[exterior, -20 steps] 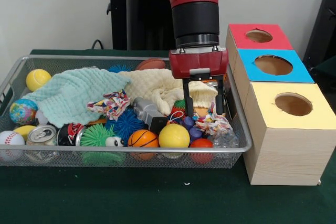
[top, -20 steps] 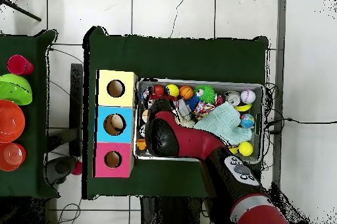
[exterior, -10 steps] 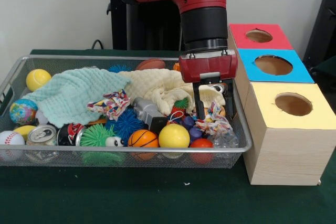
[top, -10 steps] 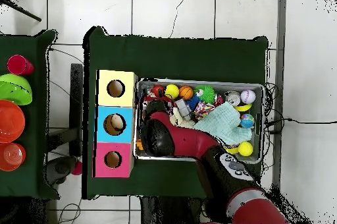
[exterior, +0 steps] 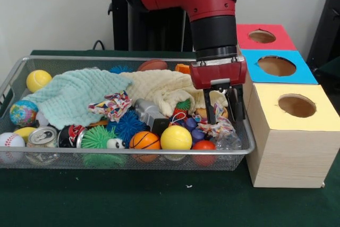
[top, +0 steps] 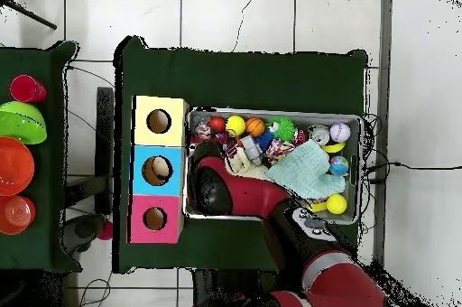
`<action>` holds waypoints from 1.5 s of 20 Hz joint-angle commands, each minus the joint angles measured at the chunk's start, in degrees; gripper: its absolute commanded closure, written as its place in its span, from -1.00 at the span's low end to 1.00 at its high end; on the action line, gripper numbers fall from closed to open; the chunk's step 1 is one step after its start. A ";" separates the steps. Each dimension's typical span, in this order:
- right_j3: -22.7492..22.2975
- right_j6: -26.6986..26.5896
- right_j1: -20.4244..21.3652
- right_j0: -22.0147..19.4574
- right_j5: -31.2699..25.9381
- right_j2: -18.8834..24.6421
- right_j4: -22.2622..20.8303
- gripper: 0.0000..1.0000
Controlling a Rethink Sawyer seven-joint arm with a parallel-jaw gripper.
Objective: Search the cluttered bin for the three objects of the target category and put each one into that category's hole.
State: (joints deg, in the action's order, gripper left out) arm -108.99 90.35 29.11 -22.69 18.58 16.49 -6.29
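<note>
The wire mesh bin (exterior: 133,152) is full of balls, toys and cloths. One see-through crinkled bottle (exterior: 229,141) lies in its front right corner, by a red ball. No other bottle shows. My gripper (exterior: 223,120) hangs open at the bin's right end, fingertips just above a patterned rag (exterior: 215,127) and a little behind the bottle, holding nothing. The blue-surround hole (exterior: 276,66) is in the wooden box to the right, and it also shows in the overhead view (top: 157,171). In the overhead view my arm (top: 217,190) hides the gripper over the bin (top: 271,111).
A red-surround hole (exterior: 262,36) and a yellow-surround hole (exterior: 296,105) flank the blue one. A mint cloth (exterior: 71,97) and a cream cloth (exterior: 159,89) cover the bin's middle. Drink cans (exterior: 42,136) lie at the front left. Coloured bowls (top: 16,163) stand on a side table.
My gripper has moved right along the bin toward the wooden box, staying open and empty. The objects in the bin have not visibly moved.
</note>
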 commanded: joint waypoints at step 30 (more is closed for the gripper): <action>2.17 9.06 0.71 2.08 2.56 -2.80 -3.61 -1.00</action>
State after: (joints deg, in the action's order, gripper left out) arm -108.98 90.35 28.16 -20.01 20.27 14.23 -7.89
